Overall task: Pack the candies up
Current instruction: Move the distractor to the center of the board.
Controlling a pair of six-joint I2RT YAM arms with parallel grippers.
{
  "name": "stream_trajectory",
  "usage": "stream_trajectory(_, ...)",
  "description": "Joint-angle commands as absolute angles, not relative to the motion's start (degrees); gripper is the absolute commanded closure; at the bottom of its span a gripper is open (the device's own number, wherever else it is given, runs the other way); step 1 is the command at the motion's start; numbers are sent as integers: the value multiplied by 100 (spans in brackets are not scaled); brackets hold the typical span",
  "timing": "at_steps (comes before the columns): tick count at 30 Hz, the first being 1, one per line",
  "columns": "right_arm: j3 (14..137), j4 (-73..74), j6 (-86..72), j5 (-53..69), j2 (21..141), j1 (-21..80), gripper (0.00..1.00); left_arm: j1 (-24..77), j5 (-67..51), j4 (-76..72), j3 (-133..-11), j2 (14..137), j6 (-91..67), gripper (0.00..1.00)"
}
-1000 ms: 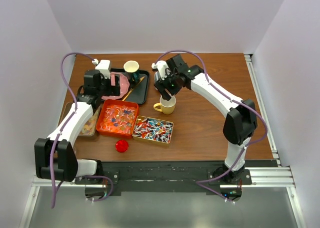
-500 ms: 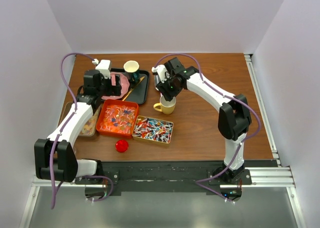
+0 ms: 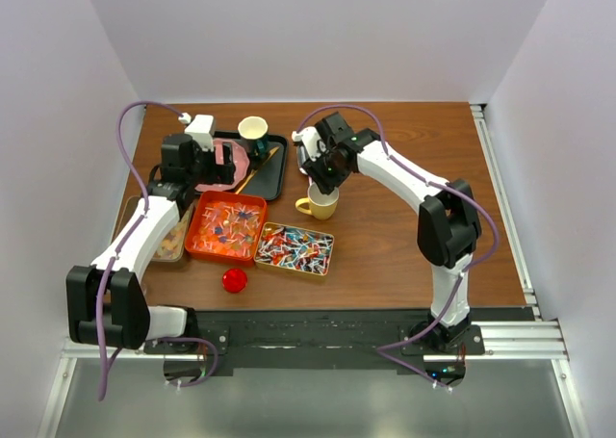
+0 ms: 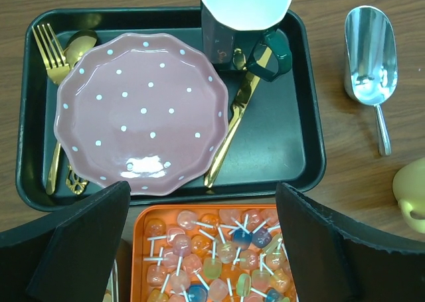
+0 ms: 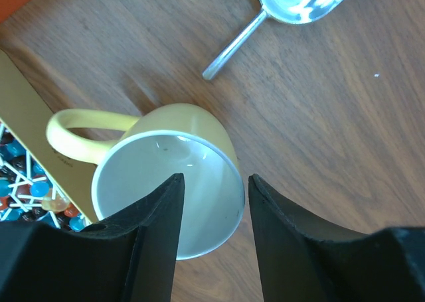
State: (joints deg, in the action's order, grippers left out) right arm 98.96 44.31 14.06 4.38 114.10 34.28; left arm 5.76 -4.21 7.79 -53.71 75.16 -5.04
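Note:
Pastel candies [image 4: 212,249] on white sticks fill an orange tray [image 3: 199,241]. Shiny wrapped candies [image 3: 294,248] lie in a gold tin [image 5: 33,136] beside it. My left gripper [image 4: 202,194] hangs open above the far edge of the orange tray, holding nothing. Over a yellow mug [image 5: 192,126] my right gripper [image 5: 216,177] is open, its jaws half narrowed. They straddle the mug's right rim, one finger inside and one outside, with a gap still showing on both sides. The mug [image 3: 320,205] is empty.
A black tray [image 4: 292,149] holds a pink dotted plate [image 4: 139,109], gold cutlery and a dark cup [image 4: 246,16]. A metal scoop [image 4: 368,53] lies on the wood right of it. A red disc [image 3: 234,280] sits near the front. Another container [image 3: 173,244] lies under my left arm.
My right gripper's jaws have narrowed round the mug's rim and the arm's elbow has swung in a little. The left arm has stayed put.

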Motion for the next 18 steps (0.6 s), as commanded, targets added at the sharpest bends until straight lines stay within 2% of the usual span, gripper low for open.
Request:
stream_trajectory(1,9853,4438,1485,369,11426,3419,54,563,-527,554,-5344,7541,-571,5)
stream_trajectory(10,9861,4430,1529,299,11487,3428,58,563,-580,519,-5317,7585,-571,5)
stream_trajectory(15,9905,4491,1556,299,11522,3419,73,563,-633,449,-5326,7673,-580,5)
stream_trajectory(18,10028,4596,1626,229,11461,3419,86,563,-799,343,-5344,7822,-650,7)
